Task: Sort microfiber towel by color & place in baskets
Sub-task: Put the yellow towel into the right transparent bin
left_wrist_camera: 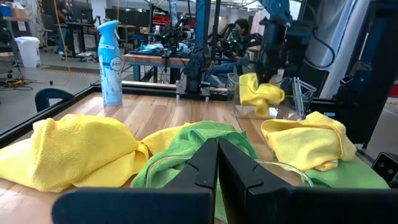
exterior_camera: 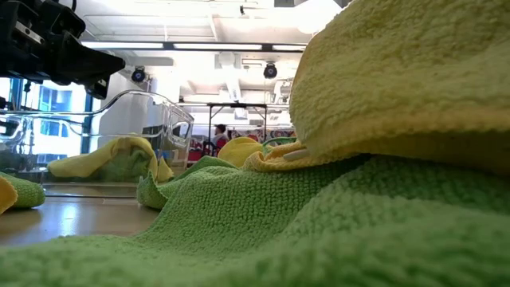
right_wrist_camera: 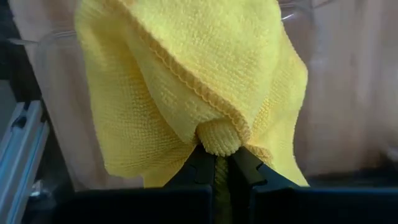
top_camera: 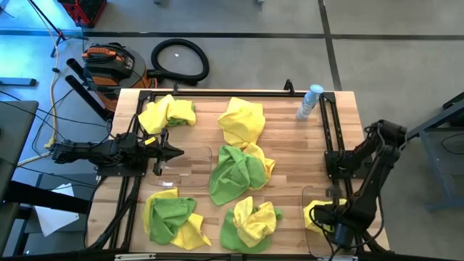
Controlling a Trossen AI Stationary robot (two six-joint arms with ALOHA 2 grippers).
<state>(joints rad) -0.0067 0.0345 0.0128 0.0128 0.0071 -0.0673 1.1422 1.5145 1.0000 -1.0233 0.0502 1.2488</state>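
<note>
My right gripper (top_camera: 328,216) is near the table's right near corner, shut on a yellow towel (top_camera: 317,212) over the right clear basket (top_camera: 313,243). The left wrist view shows that towel (left_wrist_camera: 260,93) hanging under the gripper above the basket (left_wrist_camera: 235,111). My left gripper (left_wrist_camera: 217,152) is shut and empty, level over the left clear basket (top_camera: 190,168), pointing toward the table's right. Loose piles lie on the wood: yellow and green far left (top_camera: 168,112), yellow far centre (top_camera: 243,119), green in the middle (top_camera: 233,172), and mixed near left (top_camera: 174,217) and near centre (top_camera: 250,221). My right gripper pinches a bunched fold (right_wrist_camera: 217,138) of the yellow towel between its two fingers (right_wrist_camera: 252,167), coming from above and pointing down. The towel hangs slack below the fingers over the right basket. Whether its lower end (left_wrist_camera: 264,112) rests on the basket's floor, I cannot tell.
A blue spray bottle (top_camera: 310,101) stands by the far edge, right of centre. Black metal frames (top_camera: 330,134) run along the table's left and right sides. A hose (top_camera: 180,59) and a vacuum (top_camera: 109,61) lie on the floor beyond the far edge.
</note>
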